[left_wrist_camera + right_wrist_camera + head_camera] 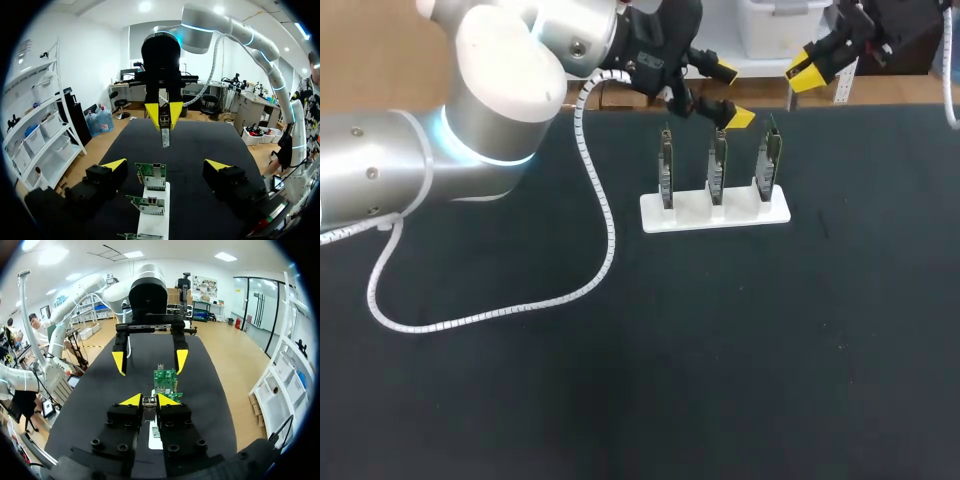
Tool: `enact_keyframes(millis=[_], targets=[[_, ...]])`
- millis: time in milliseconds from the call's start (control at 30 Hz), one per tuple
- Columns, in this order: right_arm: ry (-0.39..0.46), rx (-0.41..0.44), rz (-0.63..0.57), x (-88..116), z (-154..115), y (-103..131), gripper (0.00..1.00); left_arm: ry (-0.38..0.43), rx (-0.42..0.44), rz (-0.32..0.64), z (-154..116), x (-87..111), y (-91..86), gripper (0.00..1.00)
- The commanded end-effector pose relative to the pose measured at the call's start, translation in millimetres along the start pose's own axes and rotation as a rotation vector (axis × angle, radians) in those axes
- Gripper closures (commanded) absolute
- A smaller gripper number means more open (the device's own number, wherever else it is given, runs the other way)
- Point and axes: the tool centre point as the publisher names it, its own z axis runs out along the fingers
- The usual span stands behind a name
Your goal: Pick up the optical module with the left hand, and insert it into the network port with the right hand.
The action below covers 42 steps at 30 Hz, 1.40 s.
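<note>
1. The right end effector (149, 400) is clamped on the module (165, 134). Its yellow tips press the two sides, and the slim body pokes out beyond them. It hangs in the air in line with the row of boards (718, 165) and touches none of them.
2. The left end effector (731, 95) is spread wide with nothing in it, hovering at the rack (715, 212) with a finger on either side of the board row.
3. The module looks small, light and rigid, with a smooth metal casing that could slip or twist in the grip. The best hold is probably on the flat long sides towards the rear, which leaves the nose free to enter.
4. The port (157, 171) reads as a little silvery cage at the top edge of the nearest board. I expect a snug fit, so the module needs to go in square.
5. The boards are thin green circuit cards standing on edge in a white plastic rack. An off-axis push would likely flex a card or shift the rack.
6. The surface (620, 400) is matte black and looks cloth-like, so I'd judge it gives the rack some friction.
</note>
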Motion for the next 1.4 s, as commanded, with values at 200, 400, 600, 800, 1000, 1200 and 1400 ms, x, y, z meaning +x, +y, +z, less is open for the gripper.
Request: enact_keyframes(millis=[200, 400, 600, 800, 1000, 1200, 1400], targets=[[-0.013, -0.017, -0.007, 1.0, 9.2, 12.5, 1.00, 0.007, 0.001, -0.002, 0.6, -1.2, 1.0, 0.00], [-0.009, -0.034, -0.016, -0.4, 13.3, 14.3, 1.00, 0.007, 0.001, -0.002, 0.6, -1.2, 1.0, 0.00], [0.004, -0.044, -0.008, 5.1, 18.6, 13.6, 1.00, 0.007, 0.001, -0.002, 0.6, -1.2, 1.0, 0.00], [0.004, -0.041, -0.008, 5.8, 20.8, 12.2, 1.00, 0.007, 0.001, -0.002, 0.6, -1.2, 1.0, 0.00], [0.009, -0.033, -0.003, 9.2, 22.6, 9.2, 1.00, 0.007, 0.001, -0.002, 0.6, -1.2, 1.0, 0.00], [0.010, -0.024, 0.005, 10.8, 21.6, 8.5, 1.00, 0.007, 0.001, -0.002, 0.6, -1.2, 1.0, 0.00], [0.012, -0.013, 0.015, 14.5, 20.3, 7.6, 1.00, 0.007, 0.001, -0.002, 0.6, -1.2, 1.0, 0.00]])
